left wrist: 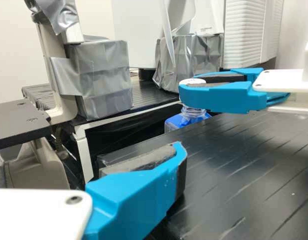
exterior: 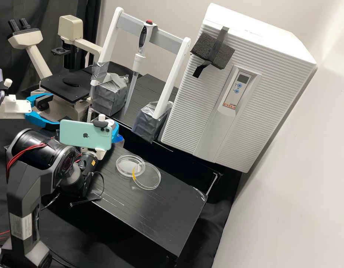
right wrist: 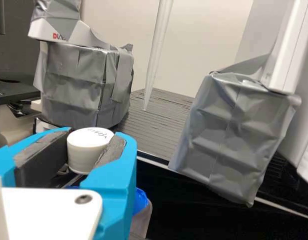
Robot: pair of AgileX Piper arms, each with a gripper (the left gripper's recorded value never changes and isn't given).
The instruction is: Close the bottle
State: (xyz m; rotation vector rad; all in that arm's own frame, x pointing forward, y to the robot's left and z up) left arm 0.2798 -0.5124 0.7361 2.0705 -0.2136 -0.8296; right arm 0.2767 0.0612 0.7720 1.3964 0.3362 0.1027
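My right gripper [right wrist: 84, 160] is shut on a white round cap [right wrist: 89, 145], which sits between its grey pads. Just under it shows the blue bottle [right wrist: 139, 200]. In the left wrist view the same gripper [left wrist: 193, 92] holds the cap [left wrist: 192, 82] right over the bottle's threaded neck [left wrist: 192, 112]; I cannot tell whether cap and neck touch. In the high view the right gripper [exterior: 114, 130] is at the black platform's far left corner, behind a teal phone [exterior: 86, 134]. My left gripper [exterior: 54, 110] stands open farther left, by the microscope, with nothing in it.
Two clear petri dishes [exterior: 130, 165] [exterior: 147, 176] lie on the black platform [exterior: 160, 208]. Behind stand a pipette [exterior: 136, 67] on a white rack with grey taped feet [exterior: 151, 121], a microscope [exterior: 64, 83] and a big white ribbed unit [exterior: 235, 85].
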